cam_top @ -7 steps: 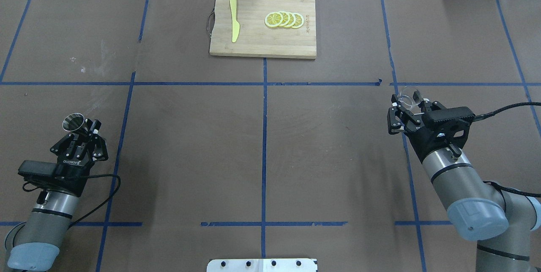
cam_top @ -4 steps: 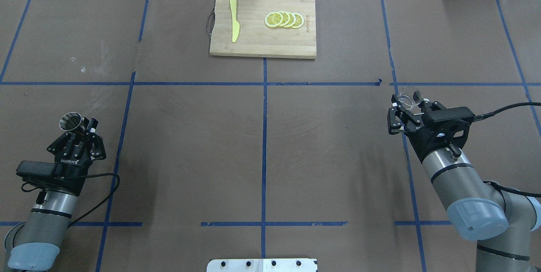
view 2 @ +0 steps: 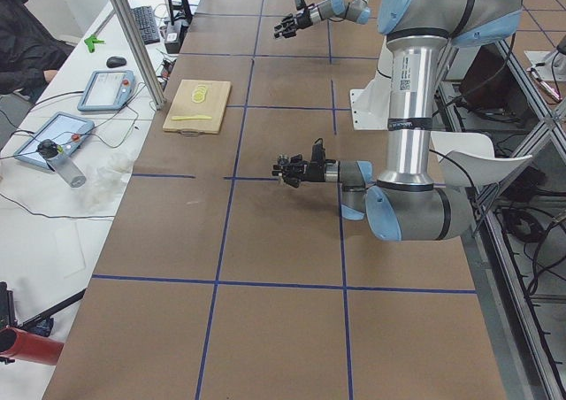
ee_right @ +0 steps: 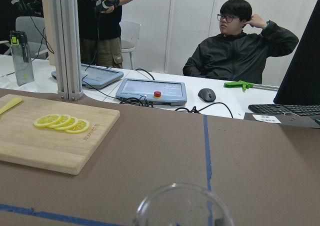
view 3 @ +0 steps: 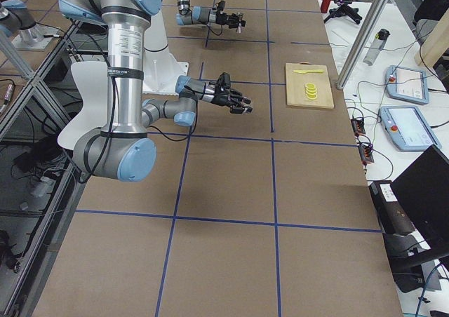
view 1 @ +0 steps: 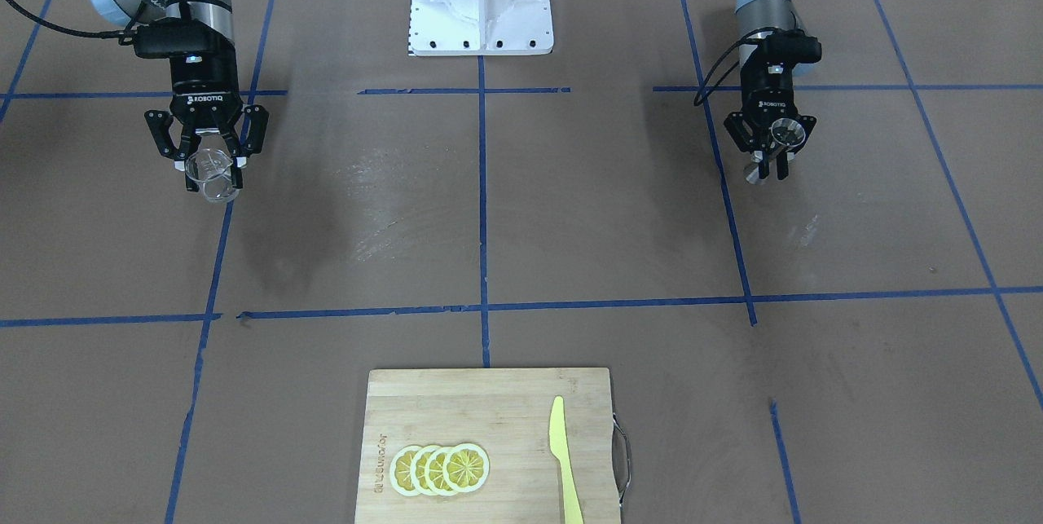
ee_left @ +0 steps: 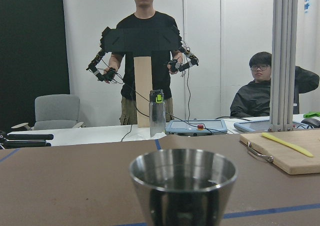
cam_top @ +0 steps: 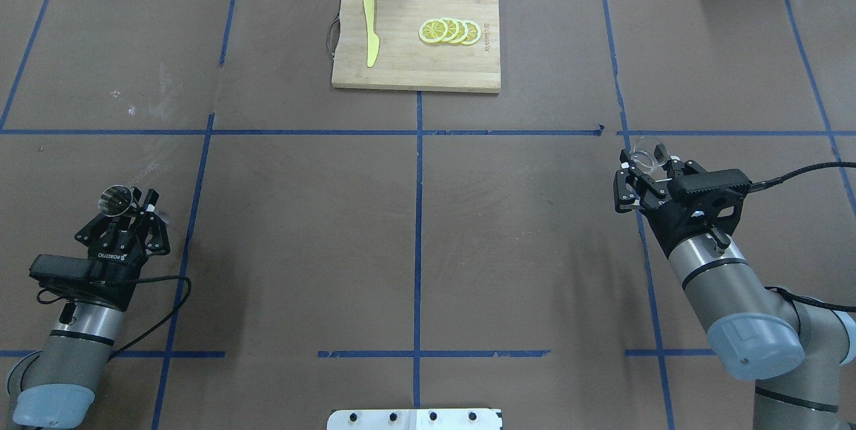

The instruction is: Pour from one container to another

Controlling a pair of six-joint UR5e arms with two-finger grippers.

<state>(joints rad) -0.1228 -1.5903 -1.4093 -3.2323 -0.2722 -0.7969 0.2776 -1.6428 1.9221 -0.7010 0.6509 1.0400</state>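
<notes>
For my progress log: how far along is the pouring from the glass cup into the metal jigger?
Done: the right hand grips the small clear glass beaker cup, the left hand the silver metal hourglass-shaped jigger. In hand: both are held far apart, at opposite sides of the brown table. Left: bring them together and tilt the glass over the jigger, whose bowl looks empty.

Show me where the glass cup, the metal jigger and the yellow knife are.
glass cup (view 1: 215,180): front-facing view, its clear side wall.
metal jigger (ee_left: 183,201): left wrist view, outer wall of its upper cone.
yellow knife (cam_top: 372,47): overhead view, its blade.
</notes>
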